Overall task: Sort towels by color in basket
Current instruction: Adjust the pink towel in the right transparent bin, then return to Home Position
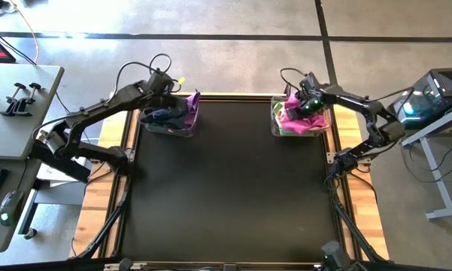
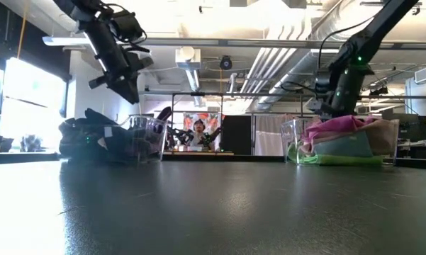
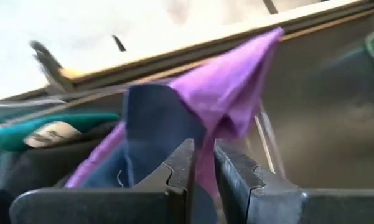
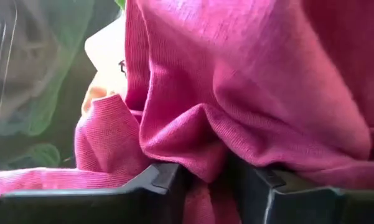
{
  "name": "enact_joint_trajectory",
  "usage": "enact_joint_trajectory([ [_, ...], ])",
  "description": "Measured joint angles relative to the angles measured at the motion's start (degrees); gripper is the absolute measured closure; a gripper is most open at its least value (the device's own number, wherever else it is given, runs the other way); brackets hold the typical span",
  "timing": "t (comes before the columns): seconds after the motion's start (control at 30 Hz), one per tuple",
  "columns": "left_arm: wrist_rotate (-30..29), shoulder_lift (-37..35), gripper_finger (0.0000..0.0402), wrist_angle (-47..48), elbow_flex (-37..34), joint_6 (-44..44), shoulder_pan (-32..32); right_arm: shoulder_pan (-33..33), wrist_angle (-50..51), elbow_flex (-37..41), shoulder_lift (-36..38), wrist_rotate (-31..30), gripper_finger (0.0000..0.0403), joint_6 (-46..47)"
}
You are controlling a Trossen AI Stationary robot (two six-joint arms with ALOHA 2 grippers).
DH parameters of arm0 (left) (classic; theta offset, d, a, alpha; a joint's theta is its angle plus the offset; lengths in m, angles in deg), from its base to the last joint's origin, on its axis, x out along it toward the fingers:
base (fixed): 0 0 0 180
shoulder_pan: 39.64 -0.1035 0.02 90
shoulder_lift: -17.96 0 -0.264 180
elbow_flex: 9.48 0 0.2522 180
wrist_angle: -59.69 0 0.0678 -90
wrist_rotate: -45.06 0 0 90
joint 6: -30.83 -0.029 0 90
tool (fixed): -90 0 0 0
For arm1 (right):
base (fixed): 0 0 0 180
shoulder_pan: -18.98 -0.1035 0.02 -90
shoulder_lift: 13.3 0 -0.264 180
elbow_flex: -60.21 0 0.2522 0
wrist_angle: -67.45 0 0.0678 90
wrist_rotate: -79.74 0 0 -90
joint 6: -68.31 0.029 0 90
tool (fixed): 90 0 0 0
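Left bin (image 1: 182, 128) holds dark towels (image 1: 165, 114); right pincer (image 4: 205, 180) is partly open at magenta towel (image 4: 249, 81), probably inside right bin (image 1: 277, 124).

A black mat (image 1: 233, 181) is covering the table, edged by pale wood (image 1: 113, 135). In the clear left basket (image 1: 182, 129), a purple towel (image 3: 236, 93) is showing beside a navy towel (image 3: 152, 124), a teal towel (image 3: 25, 134) with a white tag (image 3: 50, 134), and dark cloth. In the clear right basket (image 2: 294, 138), a magenta towel (image 4: 236, 93) is lying on top, with lime (image 2: 340, 161), mint (image 2: 340, 146) and pale pink (image 2: 383, 131) cloths showing around it. Both arms are dark.
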Motion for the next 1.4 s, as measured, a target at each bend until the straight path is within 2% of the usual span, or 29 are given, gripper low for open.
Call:
enact_joint_trajectory([
  [0.13,3.71,-0.19,0.0354,0.18,0.88,-0.84,-0.47,0.52,8.87,-5.68,-0.02,-2.76,0.0304,-2.36],
  [0.23,3.82,-1.37,0.0354,-0.07,2.97,-3.27,-0.46,0.63,14.87,-11.12,0.8,-5.39,0.0304,-5.34],
  [0.37,3.53,-3.04,0.0354,-0.12,5.96,-7.06,-0.46,0.61,19.61,-17.75,4.63,-5.32,0.0304,-7.78],
  [0.47,3.53,-5.1,0.0354,-0.65,7.53,-9.84,-0.17,0.49,20.67,-20.8,10.17,-2.66,0.0304,-6.91],
  [0.6,3.4,-9.03,0.0354,-1.54,7.76,-11.25,0.96,-0.37,17.77,-20.61,19.99,3.92,0.0305,-6.43],
  [0.9,3.42,-15.23,0.0354,-1.33,7.78,-10.22,6.75,-7.24,3.97,-8.72,42.32,16.89,0.0305,3.2],
  [1.0,3.33,-15.91,0.0354,-1.33,7.78,-10.61,9.41,-10.15,-1.02,-2.12,49.3,17.46,0.0305,8.1],
  [1.2,3.22,-16.11,0.0354,-1.05,7.78,-10.18,14.58,-15.94,-14.15,12.62,64.54,19.39,0.0305,25.4],
  [1.4,3.2,-16.11,0.0354,-0.74,7.78,-6.49,20.04,-22.29,-22.13,25.02,80.25,16.84,0.0305,36.06],
])
